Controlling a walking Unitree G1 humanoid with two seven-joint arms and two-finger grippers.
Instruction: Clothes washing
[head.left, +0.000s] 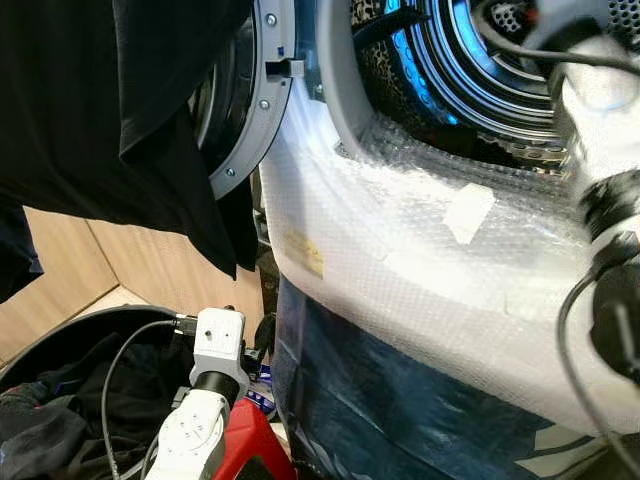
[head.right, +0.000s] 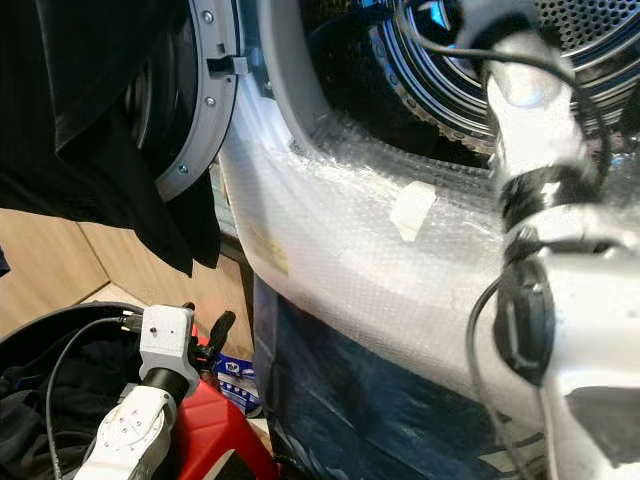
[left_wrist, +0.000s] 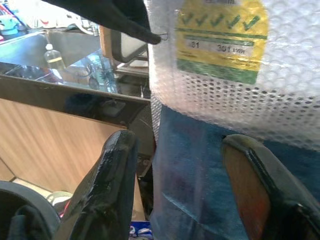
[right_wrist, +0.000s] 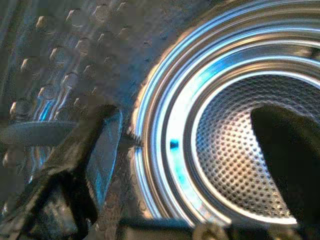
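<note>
Right hand (right_wrist: 200, 150) is poked into the shiny perforated steel drum (right_wrist: 225, 145) of the bubble-wrapped white washing machine (head.left: 420, 260), fingers spread wide, nothing in them. Left hand (left_wrist: 185, 185) hangs low beside the machine, also wide and empty. Limp black garment (head.left: 120, 110) drapes over the open round door (head.left: 255, 110); more dark laundry sits in the black basket (head.left: 60, 345). Looks light and floppy, so I'd pinch a bunched fold.
</note>
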